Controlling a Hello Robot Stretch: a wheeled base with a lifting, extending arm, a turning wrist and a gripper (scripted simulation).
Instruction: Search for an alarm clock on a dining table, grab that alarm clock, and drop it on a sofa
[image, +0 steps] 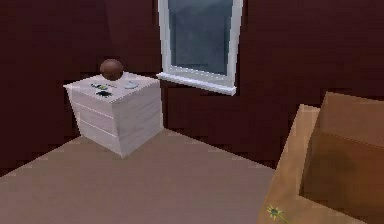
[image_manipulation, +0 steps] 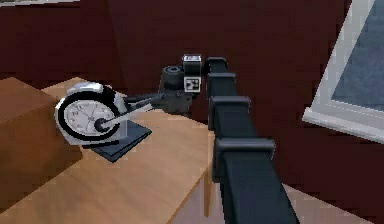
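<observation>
The table's (image_manipulation: 150, 185) edge runs beside the arm (image_manipulation: 235, 130), with bare floor (image_manipulation: 335, 208) beyond it (a window (image_manipulation: 355, 75) is farther off). A dark flat pad (image_manipulation: 128, 148) lies on the table below the gripper (image_manipulation: 120, 108). The alarm clock (image_manipulation: 88, 115) is at its fingertips; whether it is held, I cannot tell.

White face ringed in black on the alarm clock (image_manipulation: 88, 115), dark grey slab (image_manipulation: 122, 148) beneath, warm tan wood for the bench (image_manipulation: 160, 175). Black arm (image_manipulation: 240, 150), dark grey tool (image_manipulation: 125, 105), white squares (image_manipulation: 192, 72) with black marks. Deep maroon walls (image: 60, 40), white window frame (image: 200, 78), white dresser (image: 115, 118), reddish-brown ball (image: 111, 68).
</observation>
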